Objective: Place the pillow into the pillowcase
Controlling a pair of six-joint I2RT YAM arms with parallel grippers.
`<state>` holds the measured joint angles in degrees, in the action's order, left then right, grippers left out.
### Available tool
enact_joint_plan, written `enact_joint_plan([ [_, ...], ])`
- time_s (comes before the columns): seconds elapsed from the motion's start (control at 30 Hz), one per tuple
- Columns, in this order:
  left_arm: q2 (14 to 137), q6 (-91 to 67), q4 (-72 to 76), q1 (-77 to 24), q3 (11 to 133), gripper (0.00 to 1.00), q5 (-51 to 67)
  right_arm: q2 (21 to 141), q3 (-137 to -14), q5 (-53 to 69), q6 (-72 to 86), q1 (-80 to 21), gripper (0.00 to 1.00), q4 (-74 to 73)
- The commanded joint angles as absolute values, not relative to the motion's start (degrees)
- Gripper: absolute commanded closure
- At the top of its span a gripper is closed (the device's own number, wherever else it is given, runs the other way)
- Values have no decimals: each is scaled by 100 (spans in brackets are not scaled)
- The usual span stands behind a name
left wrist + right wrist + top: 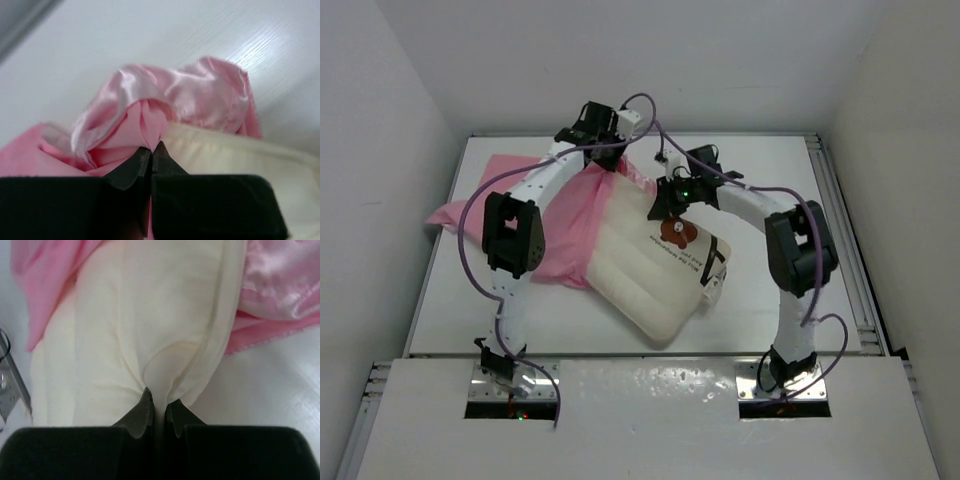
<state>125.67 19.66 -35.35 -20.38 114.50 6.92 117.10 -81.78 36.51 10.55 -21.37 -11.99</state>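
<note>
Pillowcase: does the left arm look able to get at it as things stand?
Probably yes: the left claw is shut on a bunched fold of the pillowcase, right beside the pillow, and nothing stands between them.

Both arms arched forward, elbows out — left gripper (151, 146) and right gripper (157, 397) near each other, jaws tight together.

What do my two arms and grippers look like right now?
Left arm and right arm: white links, black joint housings, a purple cable looped along each. Left gripper and right gripper: black blocky bodies with tapered black fingers.
</note>
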Motion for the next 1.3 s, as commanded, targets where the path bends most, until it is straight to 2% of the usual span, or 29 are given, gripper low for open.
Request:
enact_joint_plan([
  [0.0, 12341, 2302, -3251, -2310, 12233, 100, 1394, 10548, -7842, 4052, 115, -2548, 100, -1451],
  [0.17, 12165, 3189, -4559, -2811, 12911, 100, 2731, 9863, -7428, 3815, 735, -2506, 100, -635],
  [0.3, 11989, 3813, -5649, -3040, 12911, 100, 4110, 9414, -6839, 2904, 1650, -2408, 100, 1288],
  [0.5, 11734, 4219, -6258, -3348, 12894, 100, 4781, 9483, -6232, 1707, 3530, -2057, 100, 3443],
  [0.6, 11628, 3913, -5944, -3393, 12692, 100, 4878, 9859, -6240, 1021, 4463, -1951, 100, 3665],
  [0.73, 11383, 3481, -5415, -3331, 12209, 100, 5062, 10169, -6495, 581, 4816, -2056, 100, 2858],
  [0.77, 11347, 3411, -5344, -3322, 12060, 100, 5045, 10186, -6486, 615, 4825, -2057, 92, 2587],
  [0.8, 11329, 3384, -5231, -3322, 11998, 100, 4984, 10230, -6478, 720, 4808, -2013, 78, 2480],
  [0.83, 11294, 3349, -5160, -3314, 11927, 100, 4888, 10230, -6434, 895, 4773, -1978, 43, 2418],
  [0.87, 11285, 3296, -5081, -3305, 11796, 95, 4591, 10204, -6407, 1253, 4738, -1925, 32, 2269],
  [0.9, 11250, 3165, -4906, -3296, 11725, 86, 4423, 10100, -6381, 1379, 4563, -1838, 26, 2146],
  [0.93, 11233, 3068, -4809, -3244, 11646, 62, 4282, 10012, -6320, 1432, 4440, -1811, 20, 1979],
  [0.97, 11215, 2972, -4695, -3200, 11489, 50, 4037, 9924, -6285, 1467, 4282, -1767, 9, 1612],
  [1.0, 11180, 2831, -4563, -3138, 11435, 42, 3982, 9827, -6267, 1520, 4106, -1706, 5, 1400],
  [1.03, 11136, 2795, -4544, -3016, 11417, 28, 3938, 9643, -6258, 1564, 3730, -1670, 3, 1197],
  [1.13, 11013, 2733, -4640, -2778, 11469, 10, 3369, 9344, -6197, 1652, 3121, -1547, 1, 205],
  [1.23, 10794, 2672, -4781, -2479, 11295, 6, 2745, 9194, -6004, 1932, 2813, -1389, 2, -174],
  [1.27, 10715, 2672, -4868, -2400, 11172, 6, 2586, 9193, -5925, 2064, 2786, -1336, 7, -219],
])
